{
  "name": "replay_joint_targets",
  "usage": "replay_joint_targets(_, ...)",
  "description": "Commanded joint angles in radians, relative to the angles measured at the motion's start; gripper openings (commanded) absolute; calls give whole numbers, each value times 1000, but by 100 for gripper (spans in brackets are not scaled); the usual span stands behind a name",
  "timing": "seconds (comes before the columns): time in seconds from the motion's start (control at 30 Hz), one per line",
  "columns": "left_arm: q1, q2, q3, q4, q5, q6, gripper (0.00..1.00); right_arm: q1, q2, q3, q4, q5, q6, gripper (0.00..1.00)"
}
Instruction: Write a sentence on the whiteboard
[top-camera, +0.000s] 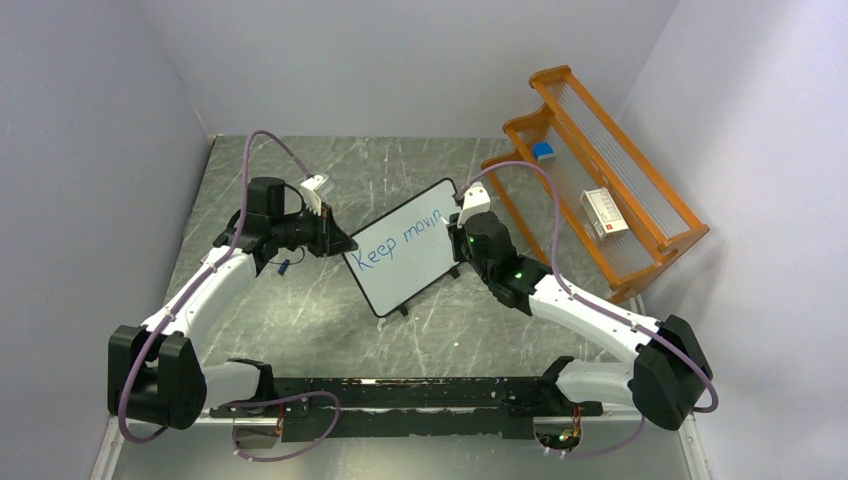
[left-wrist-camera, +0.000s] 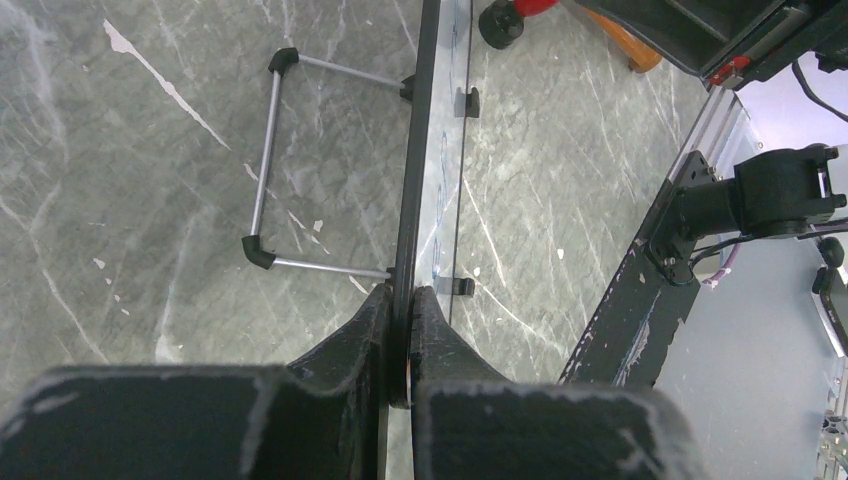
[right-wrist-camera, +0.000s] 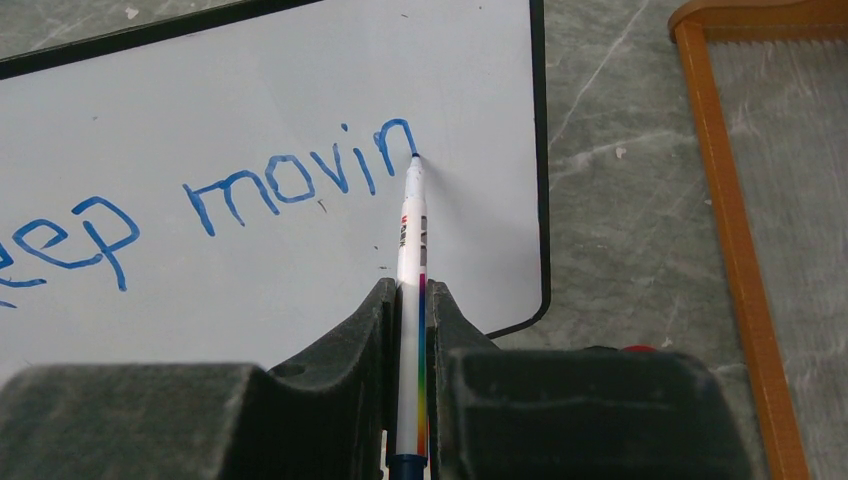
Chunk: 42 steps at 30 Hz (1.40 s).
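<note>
The whiteboard (top-camera: 405, 255) stands tilted on the table centre on its wire stand (left-wrist-camera: 265, 160). Blue writing on it reads "Keep movin" (right-wrist-camera: 290, 185) in one line. My left gripper (left-wrist-camera: 401, 300) is shut on the board's black left edge (left-wrist-camera: 412, 150), seen edge-on in the left wrist view. My right gripper (right-wrist-camera: 410, 295) is shut on a white marker (right-wrist-camera: 408, 240) with a rainbow stripe. Its blue tip touches the board at the end of the "n". In the top view the right gripper (top-camera: 462, 225) is at the board's right edge and the left gripper (top-camera: 335, 240) at its left.
An orange rack (top-camera: 600, 190) stands at the back right, holding a white box (top-camera: 604, 213) and a small blue item (top-camera: 542, 151). Its orange rail (right-wrist-camera: 735, 230) runs close to the right of the board. Walls enclose the table on three sides.
</note>
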Motion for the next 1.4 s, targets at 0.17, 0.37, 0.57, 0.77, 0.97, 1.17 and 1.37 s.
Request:
replay_joint_targets(0.17,-13,34,-13,-79,-129,59,5,-8,-21,-20,-25,4,16,0)
replay_joint_targets(0.37,-13,34,-13,-80,-130,58,5,-8,-40,-17,-22,16,12,0)
replay_joint_targets(0.57,-13,36,-14,-80,-130,58,5,-17,-57,-12,2,37,6,0)
replay_joint_targets(0.77,-13,37,-13,-81,-129,58,5,-30,-30,4,34,25,-3,0)
replay_joint_targets(0.97,-13,40,-11,-82,-126,58,5,-35,-5,17,53,8,-7,0)
replay_joint_targets(1.17,-13,41,-10,-82,-128,59,5,-42,12,21,68,9,-9,0)
replay_joint_targets(1.37,-13,47,-10,-81,-119,60,5,-50,28,28,81,-1,-9,0)
